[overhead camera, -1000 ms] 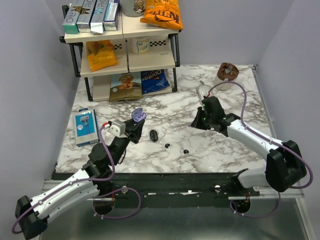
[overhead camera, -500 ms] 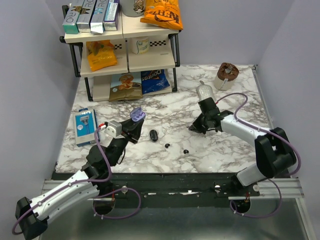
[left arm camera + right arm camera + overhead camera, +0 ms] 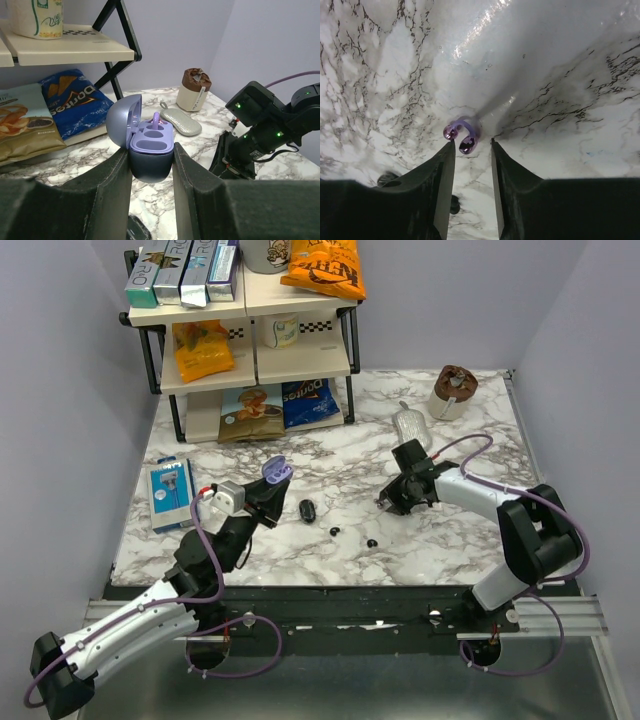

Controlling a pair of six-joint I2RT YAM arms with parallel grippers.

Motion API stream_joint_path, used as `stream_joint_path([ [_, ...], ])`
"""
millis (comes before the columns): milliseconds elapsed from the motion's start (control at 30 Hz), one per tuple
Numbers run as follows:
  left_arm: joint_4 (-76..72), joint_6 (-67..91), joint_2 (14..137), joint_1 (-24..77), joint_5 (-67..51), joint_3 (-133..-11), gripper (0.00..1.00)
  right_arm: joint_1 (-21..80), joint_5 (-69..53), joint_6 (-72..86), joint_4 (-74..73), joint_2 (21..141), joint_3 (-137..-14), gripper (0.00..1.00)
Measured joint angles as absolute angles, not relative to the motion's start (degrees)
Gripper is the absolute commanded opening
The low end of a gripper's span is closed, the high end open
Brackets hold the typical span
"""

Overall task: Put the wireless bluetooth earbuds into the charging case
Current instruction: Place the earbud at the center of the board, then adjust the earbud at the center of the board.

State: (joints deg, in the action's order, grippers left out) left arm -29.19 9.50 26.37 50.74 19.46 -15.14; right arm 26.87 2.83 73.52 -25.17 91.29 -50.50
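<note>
The left gripper [image 3: 151, 159] is clamped on the open purple charging case [image 3: 150, 142]. The right gripper [image 3: 472, 142] is down at the worktop [image 3: 450, 540] with its fingers apart and a small purple hooked piece [image 3: 462, 136] at their tips. The two black earbuds [image 3: 334, 531] lie on the worktop between the grippers, near the right one but not touching it.

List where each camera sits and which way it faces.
Top external: above, behind the bases, looking down over the table; both arms show.
Left wrist: facing across the table; own fingers clamp the charging case.
Right wrist: facing down at marble; own fingers frame a purple piece.
Shared: top and left wrist show the case.
</note>
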Motion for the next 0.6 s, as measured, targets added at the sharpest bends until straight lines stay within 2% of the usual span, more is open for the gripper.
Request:
stream_joint_path([
  [133,-29.47,9.50,26.72,50.74,19.49,-15.03,0.00,26.87,3.01,72.66,-25.17,91.07,-50.06,0.52],
  [300,-29.43,9.47,26.50,50.74,19.49,-14.96,0.00,26.87,3.62,65.71,-26.15,86.30,-50.02,0.53],
  [467,-29.50,9.47,26.22,50.74,19.49,-14.96,0.00,26.87,5.15,47.13,-28.58,79.77,-54.96,0.50],
  [600,-30.39,9.47,27.97,50.74,19.27,-14.94,0.00,26.87,5.10,32.12,-28.25,81.12,-57.80,0.49],
])
